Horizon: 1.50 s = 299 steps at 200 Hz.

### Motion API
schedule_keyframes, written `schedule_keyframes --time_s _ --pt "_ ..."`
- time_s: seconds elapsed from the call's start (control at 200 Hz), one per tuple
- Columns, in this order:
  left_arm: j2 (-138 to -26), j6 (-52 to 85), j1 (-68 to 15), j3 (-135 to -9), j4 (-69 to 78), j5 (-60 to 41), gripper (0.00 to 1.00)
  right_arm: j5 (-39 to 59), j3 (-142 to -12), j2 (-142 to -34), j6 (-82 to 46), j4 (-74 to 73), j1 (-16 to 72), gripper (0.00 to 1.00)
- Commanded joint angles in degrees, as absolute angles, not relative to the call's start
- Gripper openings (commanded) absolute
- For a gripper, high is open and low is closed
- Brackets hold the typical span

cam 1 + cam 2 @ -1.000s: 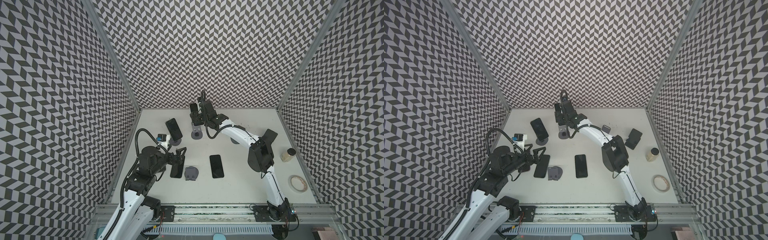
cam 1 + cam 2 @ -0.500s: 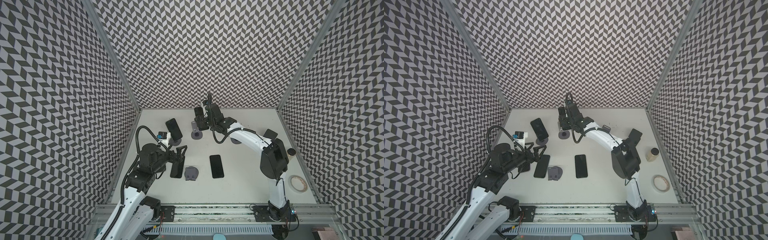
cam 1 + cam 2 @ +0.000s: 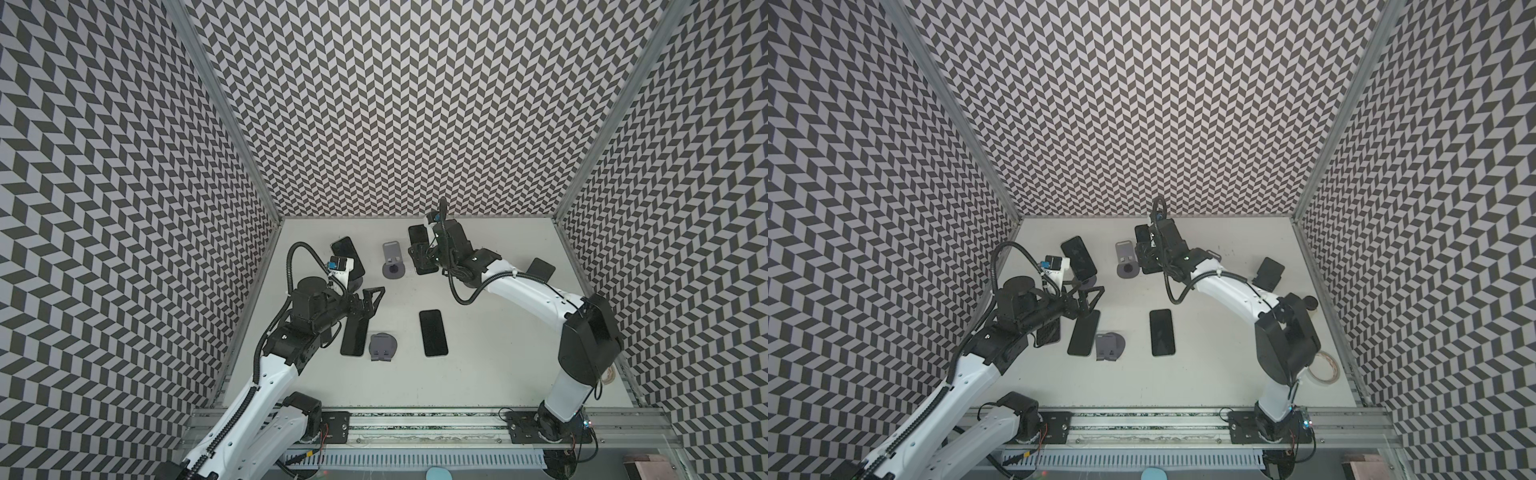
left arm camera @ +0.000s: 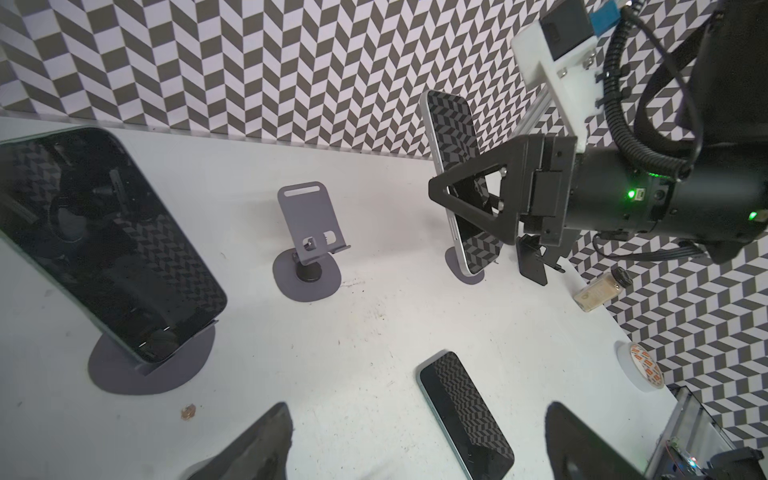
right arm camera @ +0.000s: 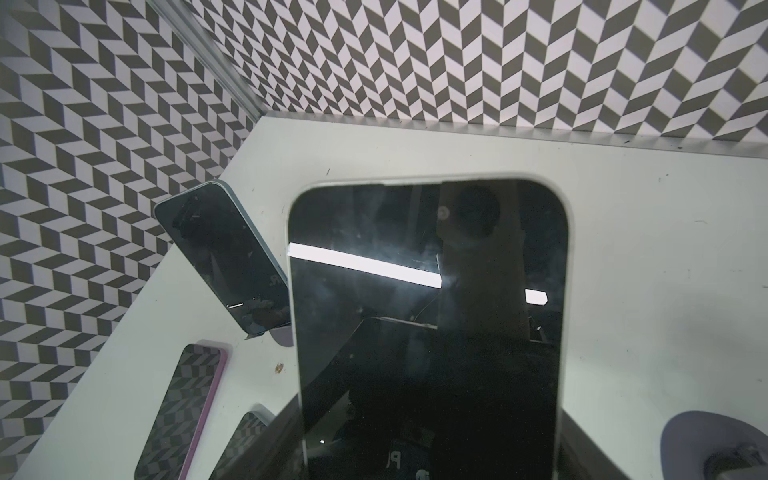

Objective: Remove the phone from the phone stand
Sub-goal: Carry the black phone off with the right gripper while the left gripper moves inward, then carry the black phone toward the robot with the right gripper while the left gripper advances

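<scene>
The phone point(image 5: 428, 332) is off the phone stand point(image 3: 392, 252). The right fingers point(image 4: 488, 226) pinch it by its two long sides and hold it on end, screen dark, just beside the stand on the side nearer the right arm. The stand is upright on the table point(image 3: 498, 374) with its cradle bare. Whether the lower end of the phone touches the table cannot be told (the right wrist view is almost filled by the screen). The left fingers point(image 4: 257, 444) are spread wide with nothing between them. In both top views they sit over the far end of a flat phone point(image 3: 354, 336), which lies on the table near the left arm. Just beside that flat phone lies a folded stand point(image 3: 382, 347). Past it, and apart from it, a second flat phone point(image 3: 433, 332) lies face up near the middle of the table. A propped phone point(image 3: 347, 255) leans on its own stand at the far left, partly behind the left wrist camera. An empty black stand point(image 3: 540, 270) sits at the far right, behind the right arm. A tape roll point(image 3: 1323, 365) and a small jar point(image 4: 600, 289) sit near the right edge of the table.
</scene>
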State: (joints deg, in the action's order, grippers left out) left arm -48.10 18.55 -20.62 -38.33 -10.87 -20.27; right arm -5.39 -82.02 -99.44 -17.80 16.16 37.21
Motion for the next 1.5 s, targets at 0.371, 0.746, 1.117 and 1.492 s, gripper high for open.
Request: schedule_keyframes --time_s 0.371,0.746,1.117,1.492 --pt "-54.26 21.31 -30.76 -41.43 -1.67 -17.70 0.95 -7.93 -76.49 -88.48 -17.90 13.46 33.94 0.70" --pt "-61.51 22.26 -36.51 -43.04 6.06 -15.76 0.95 -6.03 -71.22 -81.22 -15.56 15.24 29.36 0.70" --pt "-72.53 21.27 -43.79 -51.69 6.99 -15.13 0.95 -5.27 -64.54 -72.49 -15.03 17.03 24.07 0.70" --pt "-78.45 22.32 -48.73 -56.18 8.71 -14.11 0.93 -5.94 -61.49 -65.76 -13.31 20.76 20.57 0.70"
